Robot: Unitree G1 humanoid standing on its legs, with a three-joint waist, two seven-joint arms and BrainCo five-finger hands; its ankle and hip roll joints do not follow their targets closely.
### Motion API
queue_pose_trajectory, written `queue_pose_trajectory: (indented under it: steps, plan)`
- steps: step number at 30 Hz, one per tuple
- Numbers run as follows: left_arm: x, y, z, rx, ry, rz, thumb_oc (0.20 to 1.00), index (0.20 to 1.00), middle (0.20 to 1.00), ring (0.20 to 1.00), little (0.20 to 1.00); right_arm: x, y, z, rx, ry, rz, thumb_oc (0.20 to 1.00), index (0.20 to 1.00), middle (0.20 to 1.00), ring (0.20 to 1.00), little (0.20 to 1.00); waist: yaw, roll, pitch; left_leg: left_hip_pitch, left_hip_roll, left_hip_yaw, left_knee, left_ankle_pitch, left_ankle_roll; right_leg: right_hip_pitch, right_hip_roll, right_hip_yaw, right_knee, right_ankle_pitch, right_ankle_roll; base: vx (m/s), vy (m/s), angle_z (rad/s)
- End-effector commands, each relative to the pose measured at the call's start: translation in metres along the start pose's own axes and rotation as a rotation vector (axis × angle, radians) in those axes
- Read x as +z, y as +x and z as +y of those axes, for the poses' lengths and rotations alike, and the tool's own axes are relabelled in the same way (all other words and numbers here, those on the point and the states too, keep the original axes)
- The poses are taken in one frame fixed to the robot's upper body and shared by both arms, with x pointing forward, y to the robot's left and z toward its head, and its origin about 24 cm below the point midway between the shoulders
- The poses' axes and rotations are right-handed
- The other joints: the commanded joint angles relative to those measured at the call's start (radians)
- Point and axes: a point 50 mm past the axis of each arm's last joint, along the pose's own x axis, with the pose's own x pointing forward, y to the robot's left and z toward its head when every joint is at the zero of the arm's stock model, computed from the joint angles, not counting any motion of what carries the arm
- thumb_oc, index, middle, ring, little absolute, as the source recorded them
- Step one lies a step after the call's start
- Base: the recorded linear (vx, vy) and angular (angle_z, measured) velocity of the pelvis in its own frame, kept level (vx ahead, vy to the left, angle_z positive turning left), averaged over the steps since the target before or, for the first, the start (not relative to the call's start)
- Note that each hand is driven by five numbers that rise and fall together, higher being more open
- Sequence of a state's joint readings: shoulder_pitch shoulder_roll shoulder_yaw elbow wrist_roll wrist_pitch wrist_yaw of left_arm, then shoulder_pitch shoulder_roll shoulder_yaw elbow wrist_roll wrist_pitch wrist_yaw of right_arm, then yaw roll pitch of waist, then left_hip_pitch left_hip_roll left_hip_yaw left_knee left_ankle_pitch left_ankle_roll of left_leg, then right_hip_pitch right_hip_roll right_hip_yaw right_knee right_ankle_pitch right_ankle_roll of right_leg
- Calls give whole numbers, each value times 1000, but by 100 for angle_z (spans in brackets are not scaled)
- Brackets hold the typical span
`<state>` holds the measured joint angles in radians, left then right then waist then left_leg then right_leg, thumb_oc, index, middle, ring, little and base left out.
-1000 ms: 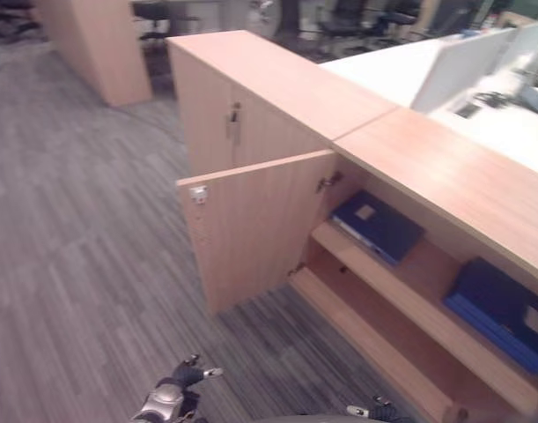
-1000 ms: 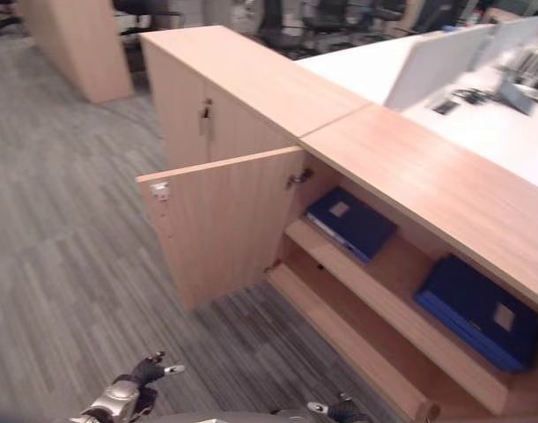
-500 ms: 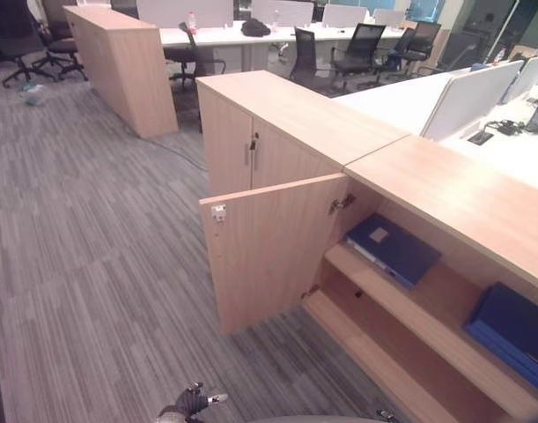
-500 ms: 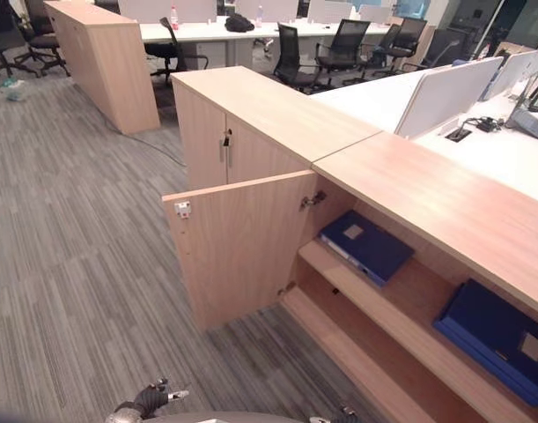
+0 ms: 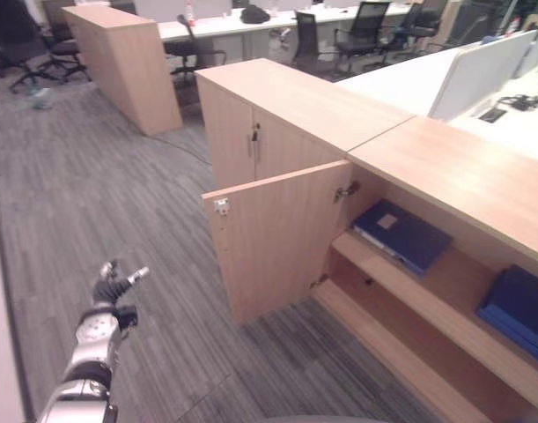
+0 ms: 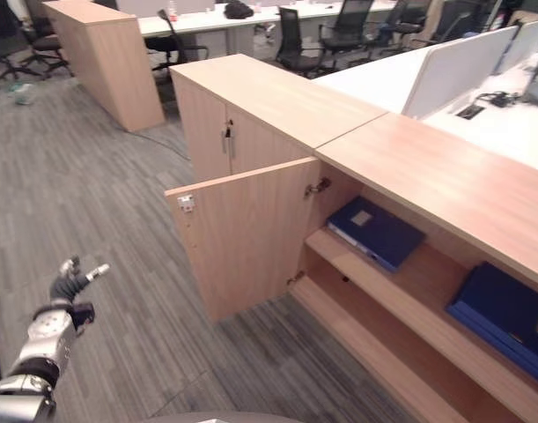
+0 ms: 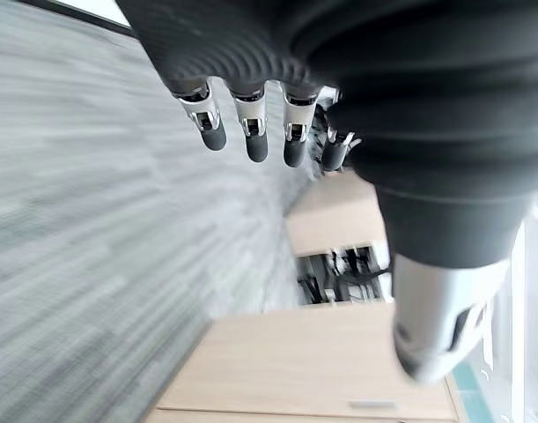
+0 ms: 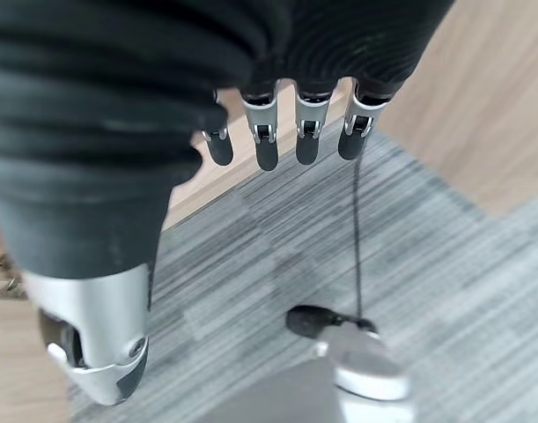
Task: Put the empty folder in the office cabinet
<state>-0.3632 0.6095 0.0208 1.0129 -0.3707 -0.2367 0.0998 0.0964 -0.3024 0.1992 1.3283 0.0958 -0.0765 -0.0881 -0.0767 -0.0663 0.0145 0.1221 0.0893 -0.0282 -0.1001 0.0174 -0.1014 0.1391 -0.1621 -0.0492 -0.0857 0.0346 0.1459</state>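
Observation:
The office cabinet [image 5: 445, 176] stands to my right with its door [image 5: 277, 238] swung open. On its upper shelf lies a blue folder [image 5: 401, 233], flat, and a second blue folder [image 5: 519, 304] lies farther right. My left hand [image 5: 110, 295] is raised over the carpet, well left of the door, fingers [image 7: 254, 141] straight and holding nothing. My right hand [image 8: 267, 145] hangs low over the carpet beside pale wood, fingers straight, with nothing in it. Neither hand touches a folder.
A closed twin cabinet [image 5: 251, 141] adjoins the open one on its far side. Another wooden cabinet [image 5: 128, 66] stands at the back left. Office chairs [image 5: 313, 40] and desks with white dividers [image 5: 480, 75] lie behind. Grey carpet [image 5: 119, 194] spreads left of the door.
The whole view has shifted, so the camera moved. My left arm has risen from the bottom edge up and out to the left. The door and folders stay as they were.

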Motion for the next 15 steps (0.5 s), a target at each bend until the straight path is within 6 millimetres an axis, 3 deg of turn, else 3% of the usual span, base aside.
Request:
queue_pose_trajectory:
  steps: [1, 3, 5, 6, 8, 9, 10, 15]
  plan:
    - [15, 6, -7, 20, -71, -65, 1000, 1000, 1000, 1000, 1000, 24, 3, -4, -10, -4, -56, 1000, 1000, 1000, 1000, 1000, 17, 23, 23, 12, -71, 43, 13, -81, 78, -96, -30, 0, 82, 13, 76, -31, 58, -22]
    - [37, 10, -16, 1, -118, -145, 1000, 1000, 1000, 1000, 1000, 28, 4, -5, -9, 19, -58, 1000, 1000, 1000, 1000, 1000, 6, 39, 67, 11, -68, 53, 23, -80, 97, -192, -14, 11, 298, 5, 96, -83, 126, -26]
    - [39, 9, -20, -13, -122, -160, 1000, 1000, 1000, 1000, 1000, 32, 4, -6, -7, 21, -63, 1000, 1000, 1000, 1000, 1000, 3, 52, 87, 20, -60, 58, 24, -81, 100, -251, -11, -4, 418, 25, 116, 106, 82, -44]
    - [32, 7, -29, -51, -83, -140, 1000, 1000, 1000, 1000, 1000, 27, 4, -3, -3, 32, -50, 1000, 1000, 1000, 1000, 1000, -25, 59, 89, 67, -70, 42, 13, -105, 97, -287, 35, -48, 363, -14, 90, 341, 13, -29]
    - [33, 8, -31, -59, -73, -138, 1000, 1000, 1000, 1000, 1000, 27, 4, -4, -8, 33, -50, 1000, 1000, 1000, 1000, 1000, -32, 55, 88, 75, -73, 37, 13, -113, 95, -299, 50, -69, 327, -12, 74, 264, -44, 5]
    - [37, 10, -37, -74, -49, -142, 1000, 1000, 1000, 1000, 1000, 20, 3, -4, -14, 47, -33, 1000, 1000, 1000, 1000, 1000, -47, 45, 78, 81, -78, 27, 14, -118, 87, -255, 50, -96, 215, -21, 51, 179, -96, 24]
    - [35, 10, -39, -81, -49, -131, 1000, 1000, 1000, 1000, 1000, 15, 3, -3, -13, 55, -24, 1000, 1000, 1000, 1000, 1000, -53, 45, 73, 80, -79, 25, 16, -119, 80, -232, 58, -87, 193, -22, 33, 173, -94, 63]
    - [39, 10, -57, -125, -85, -137, 1000, 1000, 1000, 1000, 1000, 7, 2, -14, -38, 80, -9, 1000, 1000, 1000, 1000, 1000, -77, 58, 50, 87, -59, 18, 36, -122, 39, -194, 76, -56, 163, -22, 7, 168, -83, 54]
